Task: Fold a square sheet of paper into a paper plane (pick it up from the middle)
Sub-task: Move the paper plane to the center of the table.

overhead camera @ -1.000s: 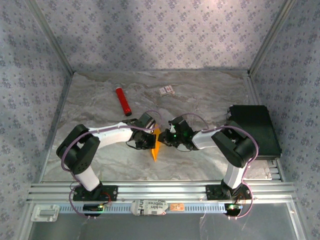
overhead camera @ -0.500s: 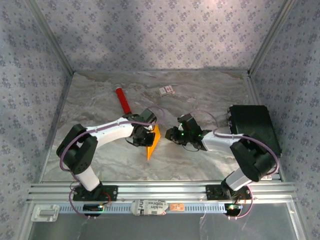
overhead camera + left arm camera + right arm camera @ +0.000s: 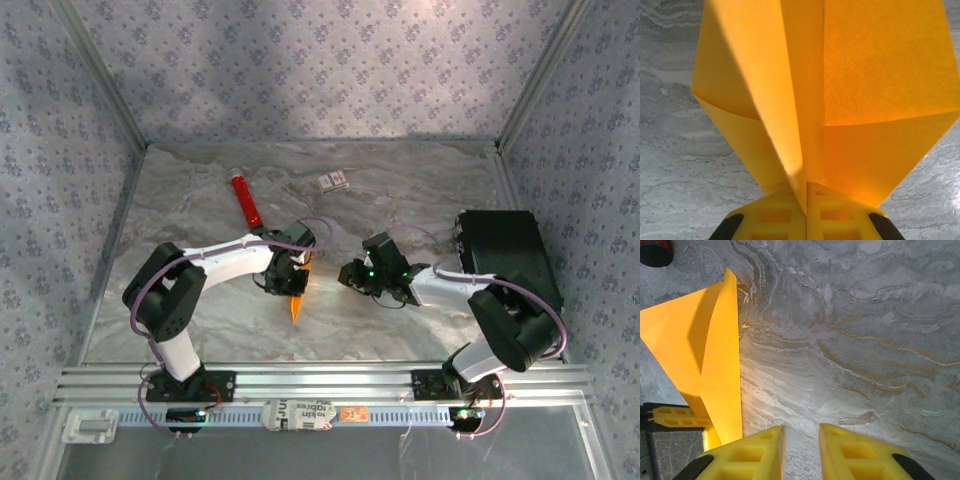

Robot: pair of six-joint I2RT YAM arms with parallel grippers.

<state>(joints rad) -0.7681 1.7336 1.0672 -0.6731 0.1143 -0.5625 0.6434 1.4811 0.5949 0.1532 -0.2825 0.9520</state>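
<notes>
Paper plane [image 3: 296,300] above grey marbled table [image 3: 420,200] (blue floral-patterned walls [image 3: 300,70] around).

Nothing legible at this moment. Top view, near edge: white rolled label [image 3: 300,413] lying on aluminium frame [image 3: 330,383] between arm bases; dark block lettering, turned sideways, too small to make out. Small orange tag [image 3: 352,413] just beside it; faint marks, unreadable. Far side of bench [image 3: 430,200]: small white card [image 3: 335,181] carrying reddish print, blurred; no word or number can be deciphered.
</notes>
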